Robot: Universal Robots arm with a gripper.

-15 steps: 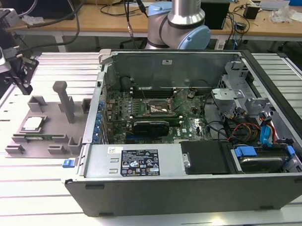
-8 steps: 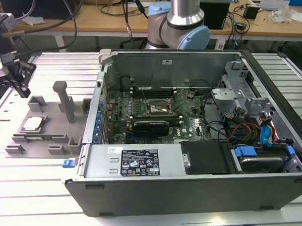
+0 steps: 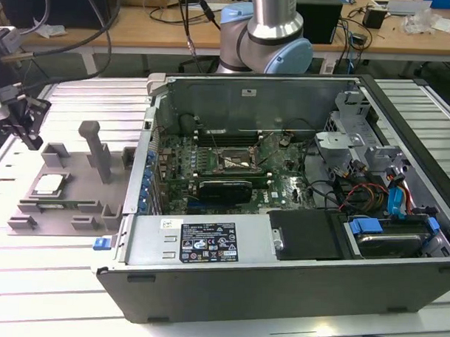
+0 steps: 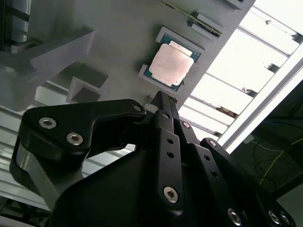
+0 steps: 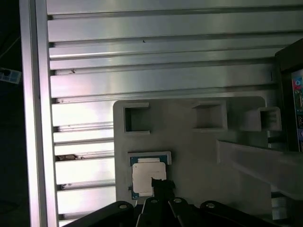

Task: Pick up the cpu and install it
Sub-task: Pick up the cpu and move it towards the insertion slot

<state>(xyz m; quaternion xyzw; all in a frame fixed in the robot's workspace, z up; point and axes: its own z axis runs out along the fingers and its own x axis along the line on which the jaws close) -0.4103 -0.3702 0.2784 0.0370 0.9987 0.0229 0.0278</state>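
Observation:
The cpu (image 3: 49,183) is a flat square chip with a silvery top. It lies in a shallow nest at the front left of a grey fixture plate (image 3: 79,208), left of the open computer case in the exterior view. My gripper (image 3: 28,128) hangs above and a little behind it, at the exterior view's far left. In both wrist views the cpu (image 4: 171,65) (image 5: 148,179) lies just past my gripper (image 4: 160,100) (image 5: 161,183), whose black fingers meet in a narrow point, shut, with nothing held. The motherboard socket (image 3: 236,163) sits inside the case.
The open computer case (image 3: 281,244) fills the middle and right of the slatted metal table (image 3: 66,281). Upright grey posts (image 3: 96,149) and small square pockets (image 5: 137,118) stand on the fixture plate. The arm's base (image 3: 266,37) rises behind the case.

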